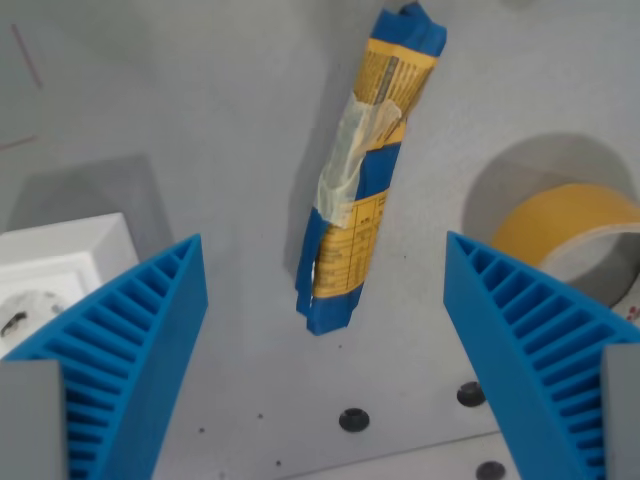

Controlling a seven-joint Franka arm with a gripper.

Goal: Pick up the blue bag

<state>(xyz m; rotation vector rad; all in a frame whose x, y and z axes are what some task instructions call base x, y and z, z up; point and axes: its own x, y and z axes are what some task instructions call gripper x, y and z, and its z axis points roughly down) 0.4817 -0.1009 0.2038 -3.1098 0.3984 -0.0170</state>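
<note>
My gripper point(325, 330) spread wide, blue ribbed fingers point(140, 330) at either side. Blue bag point(365, 170) lies lengthwise between them on the grey table point(200, 120), touching neither, its near end lower in the wrist view than my fingertips. Yellow tape roll point(575, 235) just beyond my finger on the wrist view's right; white socket box point(55, 275) behind the other.

Blue bag point(358, 180) with yellow printed panels, long and narrow, crumpled. Wrapped mid-length in clear tape. Lying flat on the grey tabletop point(200, 100), slanting from upper right to lower left.
</note>
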